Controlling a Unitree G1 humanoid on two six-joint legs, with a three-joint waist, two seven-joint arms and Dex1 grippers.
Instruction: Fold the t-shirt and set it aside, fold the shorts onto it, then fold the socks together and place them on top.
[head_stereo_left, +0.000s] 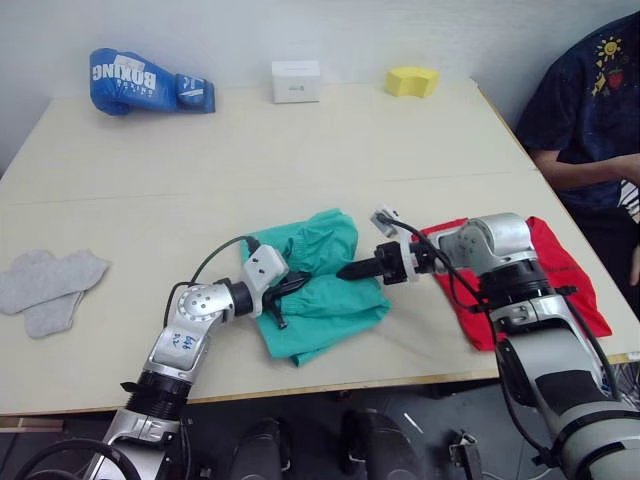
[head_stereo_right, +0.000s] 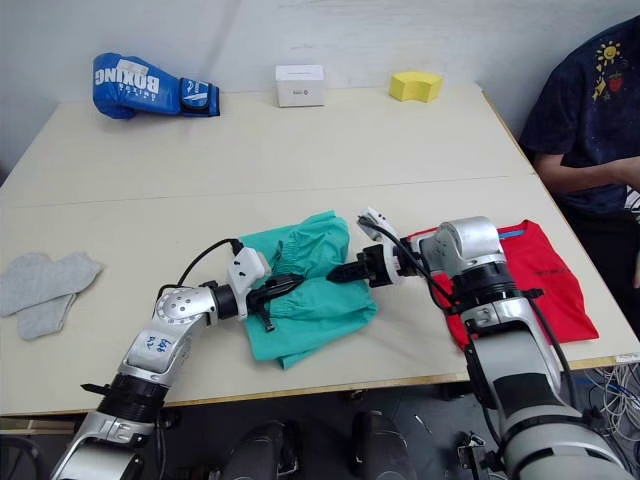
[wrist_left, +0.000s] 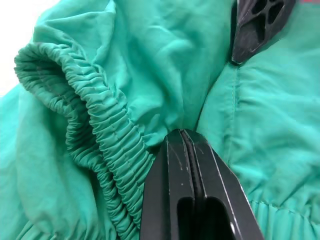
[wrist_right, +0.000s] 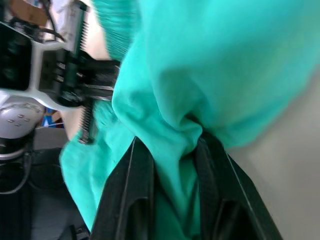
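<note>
Pale beige table (head_stereo_left: 300, 150) against a white wall, smooth top with a seam running left to right across the middle. On it, counted: one pair of shorts, one t-shirt, two socks, one boxing glove, one small box, one sponge.

Shorts (head_stereo_left: 325, 300), teal-green, soft and rumpled, lying bunched at the near middle of the table, gathered elastic waistband ruffled toward the left. T-shirt (head_stereo_right: 535, 265), bright red, folded flat at the near right, a thin blue strip visible at its far edge, partly hidden under the right arm. Socks (head_stereo_left: 50, 285), two, light grey knit, lying flat and overlapping at the near left edge, well apart from both garments.

Left gripper (wrist_left: 187, 150) at the shorts' left side beside the waistband, black fingers pressed together, tips buried in a fold of teal cloth; whether any cloth sits between them cannot be told. Right gripper (wrist_right: 172, 145) at the shorts' right edge, fingers slightly parted and pinching a thick tuck of the teal fabric bulging between them.

Along the far edge: blue boxing glove (head_stereo_left: 145, 80), glossy and padded, white lettering, at the far left; small white box (head_stereo_left: 296, 80), rectangular, at the far middle; yellow sponge (head_stereo_left: 412, 80), blocky with a curved cut, to its right. Person (head_stereo_left: 590, 110) in a dark printed shirt beside the table's right end.
</note>
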